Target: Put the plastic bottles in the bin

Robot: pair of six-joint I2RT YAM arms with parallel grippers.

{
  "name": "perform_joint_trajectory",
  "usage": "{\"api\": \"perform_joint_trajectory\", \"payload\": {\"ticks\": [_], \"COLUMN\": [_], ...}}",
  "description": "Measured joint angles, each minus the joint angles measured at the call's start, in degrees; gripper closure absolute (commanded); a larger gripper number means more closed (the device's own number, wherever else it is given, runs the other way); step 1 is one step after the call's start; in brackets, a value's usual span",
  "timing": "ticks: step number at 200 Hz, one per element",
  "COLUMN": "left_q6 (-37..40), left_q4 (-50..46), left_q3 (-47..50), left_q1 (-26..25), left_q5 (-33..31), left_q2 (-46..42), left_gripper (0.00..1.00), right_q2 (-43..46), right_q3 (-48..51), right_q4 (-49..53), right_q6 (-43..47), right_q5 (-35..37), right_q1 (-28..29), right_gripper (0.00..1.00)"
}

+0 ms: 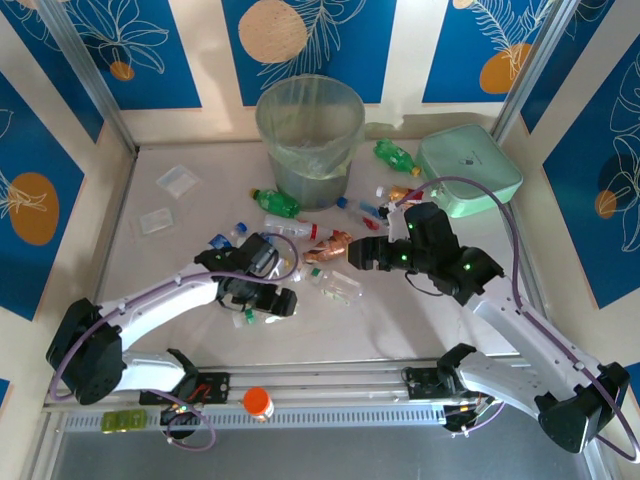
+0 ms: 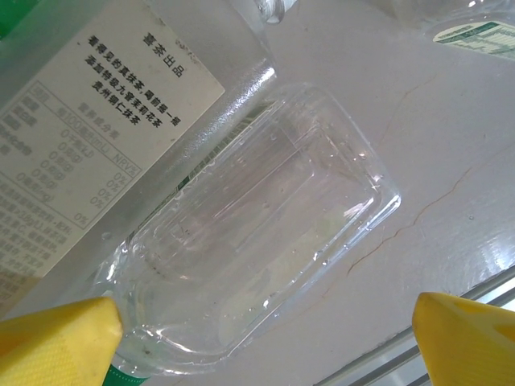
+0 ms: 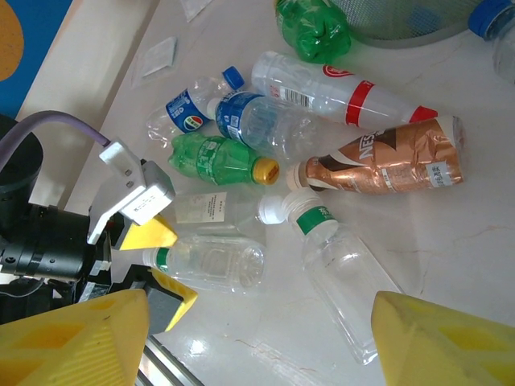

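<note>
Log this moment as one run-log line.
left gripper: open, straddling clear bottle on table | right gripper: open, empty, over bottles | bin: upright at far edge, bottles lie outside

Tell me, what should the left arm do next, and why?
Probably close the left tool on the clear bottle: its yellow fingers stand open on either side of that bottle, so it looks ready to be gripped.

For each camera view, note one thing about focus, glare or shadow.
Top external: even light, soft shadows beside the arms on the pale table. Left wrist: the clear plastic bottle is sharp, with specks of glare; the left gripper has blurred yellow jaws. Right wrist: the green plastic bottle with yellow cap is crisp; the right gripper has soft near jaws.
</note>
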State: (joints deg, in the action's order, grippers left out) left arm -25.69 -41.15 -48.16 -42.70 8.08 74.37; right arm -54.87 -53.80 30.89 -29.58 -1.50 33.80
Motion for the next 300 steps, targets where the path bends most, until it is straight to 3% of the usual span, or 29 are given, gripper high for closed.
{"api": "perform_joint_trajectory", "payload": {"ticks": [60,134,198,249,300], "left_q6": [0.0,-1.0,3.3,3.7,4.2], "left_q4": [-0.1,3.0,-0.2,-0.2,-1.1], "left_q3": [-0.9,-1.2,-6.0,-6.6,-7.2], "left_q1": [-1.4,-3.2,-3.3,-4.1,-9.2], "left_q5": [0.0,11.6,3.3,2.3,1.7], "left_q2": [0.7,0.8,2.8,10.4,11.8], "left_gripper": [0.07,0.07,0.02,0.01,0.0], "right_q2": [-0.8,-0.8,-1.4,-2.4,-2.4], "right_q3": [0.3,1.4,1.4,1.4,1.4], "right_q4": [0.0,-0.1,-0.5,-0.8,-0.9], "right_q6": [0.0,0.0,0.0,0.0,0.2], "right_q5": [0.0,0.0,0.0,-0.4,-0.4], "right_q1": [0.0,0.0,0.0,0.1,0.2], "right_gripper": [0.27,0.27,0.27,0.27,0.27]}}
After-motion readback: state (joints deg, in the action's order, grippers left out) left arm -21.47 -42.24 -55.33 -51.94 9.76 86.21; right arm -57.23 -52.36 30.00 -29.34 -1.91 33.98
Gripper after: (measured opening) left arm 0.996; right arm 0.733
